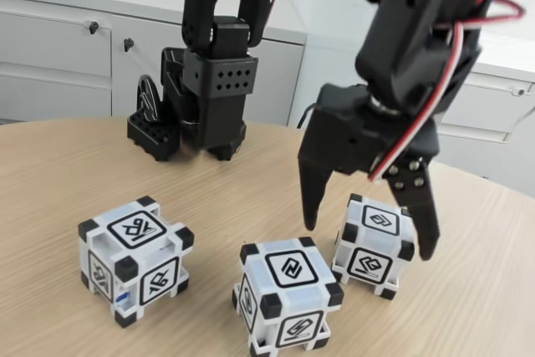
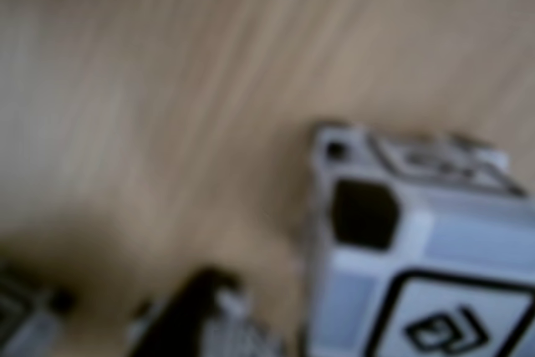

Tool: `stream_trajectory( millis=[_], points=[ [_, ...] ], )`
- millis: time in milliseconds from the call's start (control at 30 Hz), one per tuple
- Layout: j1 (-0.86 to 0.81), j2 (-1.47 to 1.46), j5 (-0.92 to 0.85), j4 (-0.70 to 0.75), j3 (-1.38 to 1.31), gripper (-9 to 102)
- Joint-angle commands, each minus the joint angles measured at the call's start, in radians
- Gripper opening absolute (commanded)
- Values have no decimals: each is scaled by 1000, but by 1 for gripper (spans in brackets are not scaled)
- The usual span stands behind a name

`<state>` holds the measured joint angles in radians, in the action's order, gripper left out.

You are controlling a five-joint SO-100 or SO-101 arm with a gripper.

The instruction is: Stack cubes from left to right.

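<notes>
- On the table (image 1: 75, 165), all three cubes sit singly; none is stacked yet, so the whole task is left.
- Landmark: the middle cube (image 1: 287, 294). The left cube (image 1: 134, 258) stands well apart from it; the right cube (image 1: 374, 244) just behind-right.
- The gripper (image 1: 368, 223) hangs spread wide astride the right cube, grasping nothing.

Three cubes (image 1: 136, 258) (image 1: 287, 295) (image 1: 374, 245), one arm (image 1: 418, 48)

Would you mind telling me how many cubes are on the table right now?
3, all apart in the fixed view: the left cube, the middle cube nearest the camera, and the right cube between the open gripper fingers.
</notes>
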<state>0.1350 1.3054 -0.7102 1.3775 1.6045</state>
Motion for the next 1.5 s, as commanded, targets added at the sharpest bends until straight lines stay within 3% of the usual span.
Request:
stream_trajectory(
  millis=[0,267,600,1467],
  points=[
    [9,-12,11,-5,-40,39],
    [14,-37,-12,-6,-41,37],
    [163,-37,94,-6,-41,37],
    [71,-35,127,-8,-41,35]
  ],
)
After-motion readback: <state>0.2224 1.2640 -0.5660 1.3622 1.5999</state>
